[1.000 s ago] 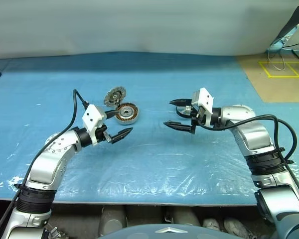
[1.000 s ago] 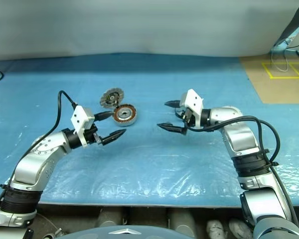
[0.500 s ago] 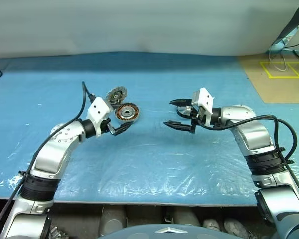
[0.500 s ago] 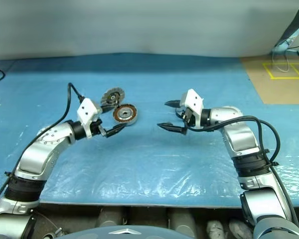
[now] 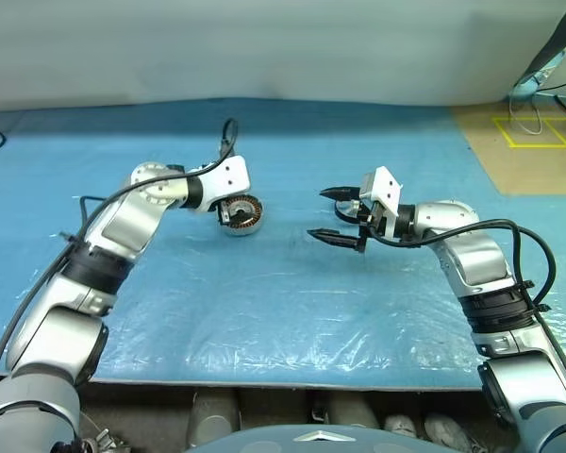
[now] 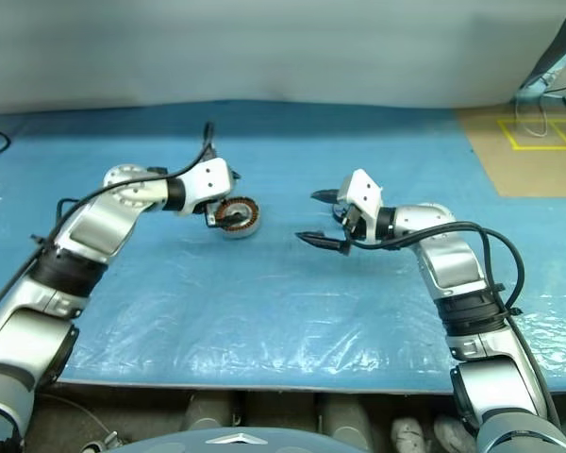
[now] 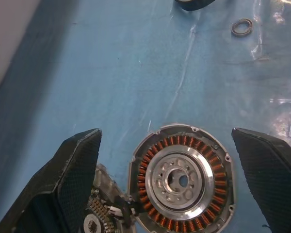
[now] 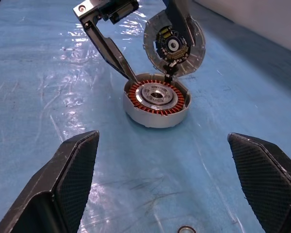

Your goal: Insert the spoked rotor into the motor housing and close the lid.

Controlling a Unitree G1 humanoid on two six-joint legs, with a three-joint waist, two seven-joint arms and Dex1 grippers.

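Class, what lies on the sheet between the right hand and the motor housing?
A small metal ring, as the right wrist view shows, between the right hand and the motor housing.

The housing (image 8: pixel 156 104), a squat silver puck with copper windings ringing a grey hub, sits flat on the blue sheet, open upward. The lid (image 8: pixel 174 44), a ribbed silver disc with a dark centre, stands tilted against it at about one o'clock, touching its rim.
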